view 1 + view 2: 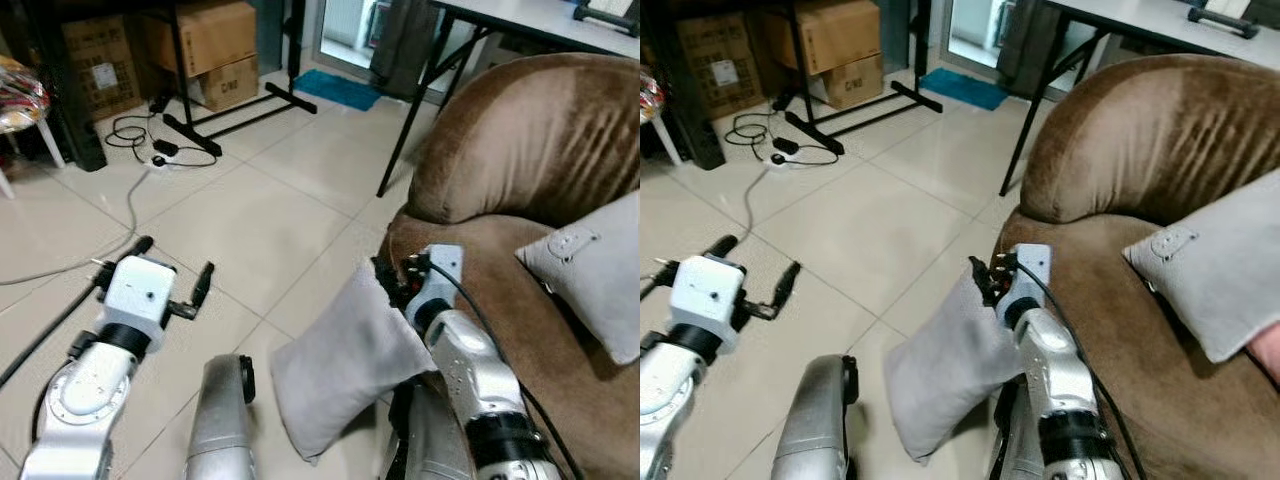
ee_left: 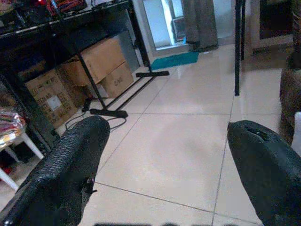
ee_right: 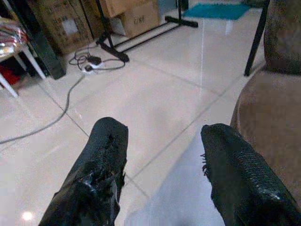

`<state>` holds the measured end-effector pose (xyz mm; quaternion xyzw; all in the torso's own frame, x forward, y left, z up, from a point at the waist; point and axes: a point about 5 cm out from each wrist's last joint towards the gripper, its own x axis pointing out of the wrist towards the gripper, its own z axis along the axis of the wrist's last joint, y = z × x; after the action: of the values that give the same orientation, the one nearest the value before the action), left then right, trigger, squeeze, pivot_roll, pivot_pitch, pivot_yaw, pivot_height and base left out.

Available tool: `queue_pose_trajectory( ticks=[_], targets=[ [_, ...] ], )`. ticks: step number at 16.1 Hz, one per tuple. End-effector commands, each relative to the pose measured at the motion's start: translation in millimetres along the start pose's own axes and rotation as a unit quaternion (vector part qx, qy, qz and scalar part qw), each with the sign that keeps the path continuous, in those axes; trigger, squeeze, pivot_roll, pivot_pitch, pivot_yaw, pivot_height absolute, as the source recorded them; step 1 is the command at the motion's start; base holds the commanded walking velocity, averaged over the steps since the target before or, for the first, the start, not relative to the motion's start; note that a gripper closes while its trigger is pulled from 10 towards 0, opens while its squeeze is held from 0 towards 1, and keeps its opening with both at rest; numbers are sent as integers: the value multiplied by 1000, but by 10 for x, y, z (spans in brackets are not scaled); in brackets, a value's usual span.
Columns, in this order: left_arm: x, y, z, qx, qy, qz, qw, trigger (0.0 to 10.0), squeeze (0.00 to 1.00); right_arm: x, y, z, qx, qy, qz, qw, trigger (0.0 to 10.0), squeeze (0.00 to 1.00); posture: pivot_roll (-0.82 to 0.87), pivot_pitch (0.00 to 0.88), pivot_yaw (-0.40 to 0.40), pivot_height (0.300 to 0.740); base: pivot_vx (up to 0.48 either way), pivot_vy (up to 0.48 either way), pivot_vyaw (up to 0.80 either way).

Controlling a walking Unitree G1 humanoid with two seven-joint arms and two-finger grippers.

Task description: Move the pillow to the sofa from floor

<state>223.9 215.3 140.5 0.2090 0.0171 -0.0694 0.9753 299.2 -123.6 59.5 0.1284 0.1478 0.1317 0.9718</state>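
Your right arm reaches forward and up, its right gripper [image 1: 388, 276] at the top corner of the grey pillow [image 1: 345, 360], beside the front edge of the brown sofa [image 1: 520, 170]. From the right wrist view the two fingers [image 3: 96, 165] stand apart with pillow fabric rising between them; you cannot tell from these frames whether they actually pinch it. The pillow stands tilted, upper corner against the sofa's seat edge, lower corner down toward the tiled floor [image 1: 250, 200], partly in front of your right arm. Your left arm is bent out over the floor, left gripper [image 1: 172, 272] level and spread wide, nothing between its fingers. A second grey pillow [image 1: 595, 270] already lies on the sofa seat, leaning toward the back. Behind the sofa a desk [image 1: 530, 15] stands on a black slanted leg [image 1: 415, 110] close to the sofa arm. Further off: cardboard boxes [image 1: 215, 45], a black stand base [image 1: 240, 110], a cable and power adapter [image 1: 165, 150] on the tiles, and a teal mat [image 1: 340, 88].
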Motion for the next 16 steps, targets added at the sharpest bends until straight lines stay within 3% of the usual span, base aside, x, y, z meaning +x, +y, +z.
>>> queue_pose_trajectory(
  ticks=[1, 3, 4, 7, 8, 10, 14, 16],
  targets=[
    [-5, 21, 1, 8, -2, -11, 1000, 10000, 0, 64, 25, 9, -5, 2, 1, 1000, 10000, 0, 148, 0, -124, 485, 0, 0, 0],
    [-82, 52, -10, 18, 6, -25, 1000, 10000, 0, 175, 66, -50, -23, 25, -4, 999, 10000, 0, 153, 46, -143, 475, 0, 0, 0],
    [-178, 45, -1, 22, 14, -43, 999, 10000, 0, 298, 85, -41, -39, 37, -2, 999, 10000, 1000, 160, 99, -165, 475, 0, 0, 0],
    [-260, 40, 112, 18, 5, -62, 998, 10000, 0, 381, 49, 2, -84, 53, -6, 995, 10000, 1000, 158, 131, -160, 475, 0, 0, 0],
    [-280, 59, 103, 15, 12, -86, 996, 10000, 0, 411, -21, -63, -144, 102, -30, 984, 10000, 1000, 156, 189, -178, 475, 0, 0, 0],
    [-377, 65, 142, 16, 16, -113, 993, 10000, 0, 404, -114, -96, -167, 126, -57, 976, 10000, 1000, 172, 217, -185, 475, 0, 0, 0],
    [-583, 31, 279, -2, 19, -179, 984, 10000, 0, 334, -328, -139, -157, 147, -115, 970, 10000, 1000, 212, 254, -176, 475, 0, 0, 0],
    [-662, -9, 334, -11, 25, -207, 978, 10000, 0, 276, -461, -155, -101, 149, -139, 974, 10000, 1000, 215, 291, -150, 475, 0, 0, 0]
  ],
)
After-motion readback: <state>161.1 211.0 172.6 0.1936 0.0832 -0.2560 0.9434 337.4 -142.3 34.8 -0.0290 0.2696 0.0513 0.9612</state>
